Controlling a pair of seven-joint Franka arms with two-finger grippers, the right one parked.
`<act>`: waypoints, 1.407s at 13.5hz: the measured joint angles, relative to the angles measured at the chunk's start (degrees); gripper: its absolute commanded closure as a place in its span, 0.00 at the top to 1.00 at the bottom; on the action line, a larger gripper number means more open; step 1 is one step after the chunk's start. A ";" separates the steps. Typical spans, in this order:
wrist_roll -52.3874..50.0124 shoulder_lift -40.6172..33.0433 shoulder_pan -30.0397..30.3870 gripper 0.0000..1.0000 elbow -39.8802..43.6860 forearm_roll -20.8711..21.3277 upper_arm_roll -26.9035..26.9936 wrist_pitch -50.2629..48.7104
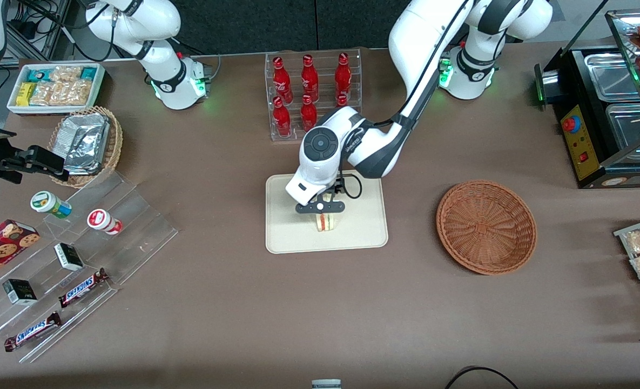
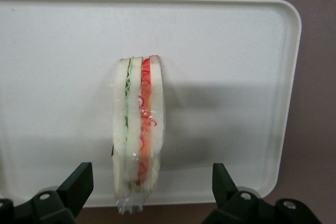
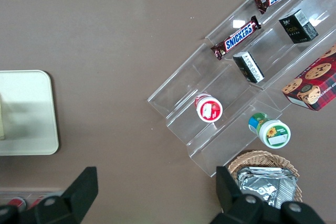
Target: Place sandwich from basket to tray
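Observation:
The sandwich (image 1: 326, 221) stands on its edge on the cream tray (image 1: 363, 229), at about the tray's middle. It is a pale wedge with red and green filling stripes, in clear wrap. My left gripper (image 1: 322, 207) hangs just above it, open. In the left wrist view the sandwich (image 2: 139, 124) stands between the two black fingers (image 2: 79, 182) with a clear gap on each side, and the tray (image 2: 236, 51) lies under it. The reddish-brown basket (image 1: 486, 226) sits empty toward the working arm's end of the table.
A clear rack of red bottles (image 1: 311, 92) stands just farther from the camera than the tray. A tan wicker basket with foil packets (image 1: 85, 141), a white snack box (image 1: 55, 86) and an acrylic snack stand (image 1: 76, 259) lie toward the parked arm's end. A food warmer (image 1: 611, 108) stands at the working arm's end.

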 measured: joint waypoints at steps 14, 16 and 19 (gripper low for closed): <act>17.65 -19.27 17.39 1.00 0.54 0.02 0.94 -29.01; 25.16 -22.03 21.92 1.00 0.54 0.04 1.08 -33.58; 34.81 -26.23 28.07 1.00 0.23 0.71 1.21 -38.27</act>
